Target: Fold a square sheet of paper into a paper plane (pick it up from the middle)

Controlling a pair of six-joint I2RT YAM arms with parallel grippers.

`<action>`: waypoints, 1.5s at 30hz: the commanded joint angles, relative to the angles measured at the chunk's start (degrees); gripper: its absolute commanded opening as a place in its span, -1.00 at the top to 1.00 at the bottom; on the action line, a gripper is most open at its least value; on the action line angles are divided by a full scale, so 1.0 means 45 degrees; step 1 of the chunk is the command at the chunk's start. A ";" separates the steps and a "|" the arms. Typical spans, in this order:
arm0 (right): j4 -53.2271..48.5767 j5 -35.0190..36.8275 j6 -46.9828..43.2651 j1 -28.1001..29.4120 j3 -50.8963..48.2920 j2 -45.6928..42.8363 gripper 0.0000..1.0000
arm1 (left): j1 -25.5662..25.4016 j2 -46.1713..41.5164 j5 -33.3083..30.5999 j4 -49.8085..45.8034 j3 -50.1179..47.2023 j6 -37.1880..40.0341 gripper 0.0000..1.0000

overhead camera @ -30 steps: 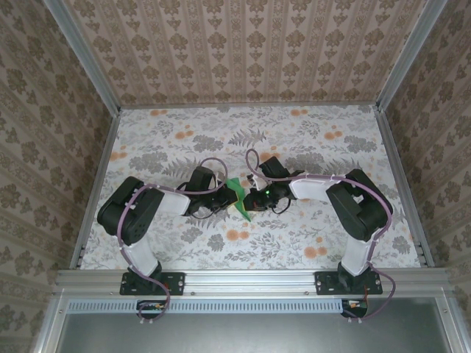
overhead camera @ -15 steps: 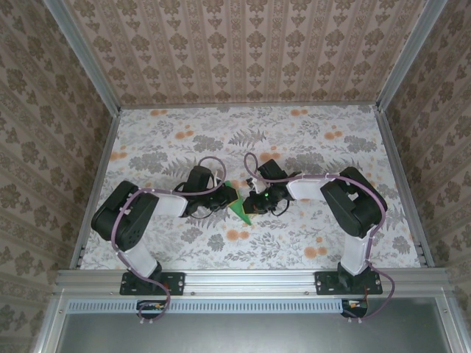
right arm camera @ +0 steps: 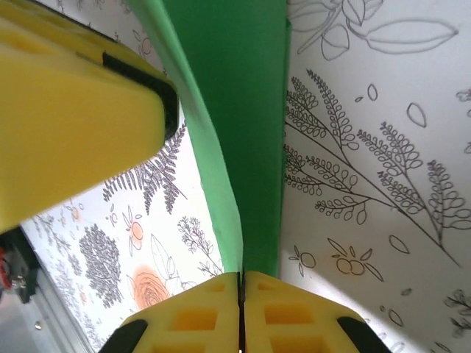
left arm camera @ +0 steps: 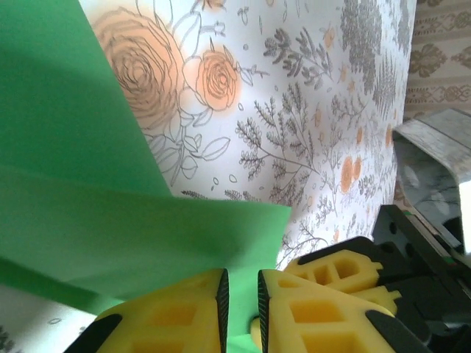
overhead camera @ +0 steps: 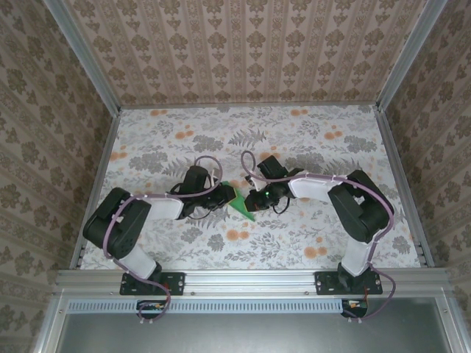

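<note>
Floral tabletop (overhead camera: 316,147) is framing both arms near its middle, where the folded green paper (overhead camera: 241,204) is sitting between the 2 grippers, its point toward the near edge. Right gripper (right arm camera: 241,283) is pinching a paper fold, jaws pressed together. Left gripper (left arm camera: 241,287) is showing a thin slit between its jaws, green low in the gap; I cannot tell whether it is gripping.

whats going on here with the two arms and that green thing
A green paper is being folded into a plane near the middle of the flowered table. It is only partly folded, with a long crease showing. The right gripper is shut on one edge of it. The left gripper is right beside it, its jaws a slit apart at the paper's edge. Whether it actually grips the paper is unclear.
</note>
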 commanded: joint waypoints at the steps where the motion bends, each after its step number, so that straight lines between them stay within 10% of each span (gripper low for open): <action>1: -0.1317 0.1162 -0.1832 0.0337 0.0526 -0.0580 0.81 | 0.0137 -0.0344 -0.0377 -0.0453 -0.0285 0.0311 0.59; 21: -0.1346 0.1965 -0.2131 0.1232 0.0890 0.0250 0.49 | 0.0022 -0.0228 -0.0028 -0.0016 -0.0702 0.0061 0.62; 45: -0.1259 0.1203 -0.2267 0.1293 0.1232 0.1195 0.83 | -0.0124 0.0023 0.0160 0.0152 -0.0603 0.0062 0.62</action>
